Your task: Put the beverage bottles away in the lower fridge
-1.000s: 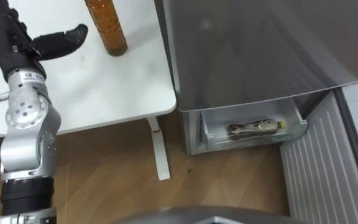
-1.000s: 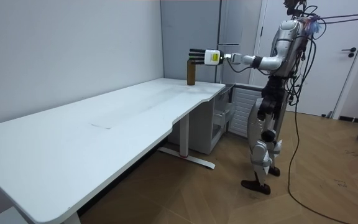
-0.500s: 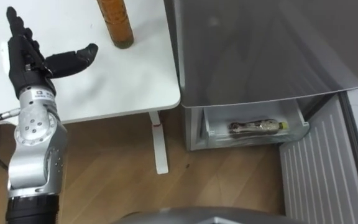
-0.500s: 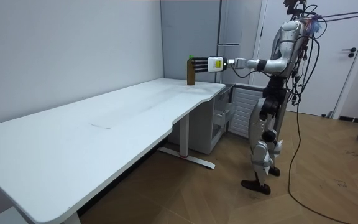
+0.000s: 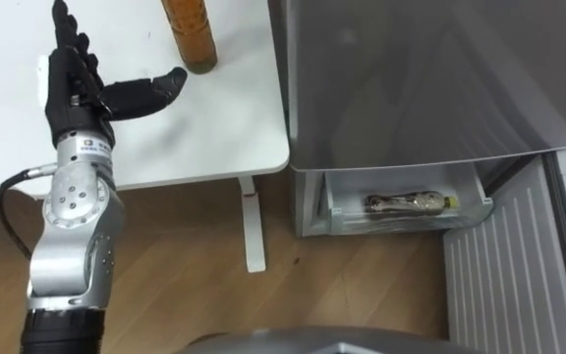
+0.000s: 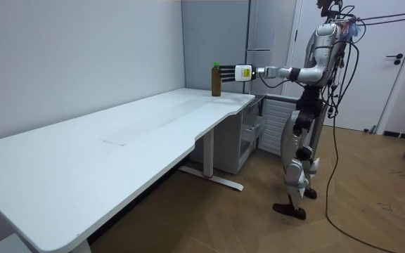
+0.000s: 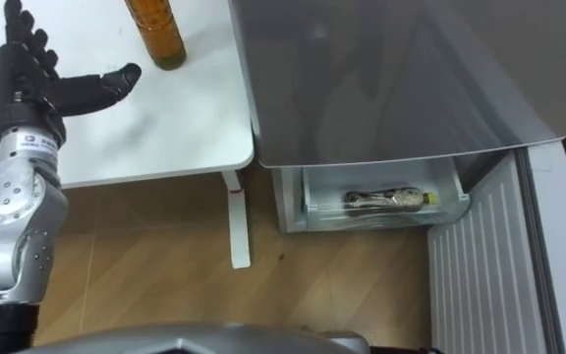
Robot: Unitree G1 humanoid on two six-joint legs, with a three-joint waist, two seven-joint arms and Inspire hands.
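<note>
A brown drink bottle (image 5: pixel 190 34) with a green cap (image 6: pixel 216 65) stands upright near the right end of the white table (image 5: pixel 224 128). My left hand (image 5: pixel 77 84) hovers open over the table just left of the bottle, thumb stretched toward it, not touching. In the room view the left hand (image 6: pixel 232 72) is held out at chest height beside the bottle (image 6: pixel 216 81). Below the grey fridge (image 5: pixel 411 79), the lower drawer (image 5: pixel 401 224) is pulled out. A second drink bottle (image 5: pixel 411 202) lies on its side in it.
I stand on the wooden floor (image 5: pixel 204 295) in front of the table's end and the fridge. A ribbed white panel (image 5: pixel 499 285) stands to the right of the drawer. The table leg (image 5: pixel 252 231) comes down beside the fridge.
My left hand has moved to the right, closer to the standing bottle, and stays open. The eye view has shifted a little as well.
</note>
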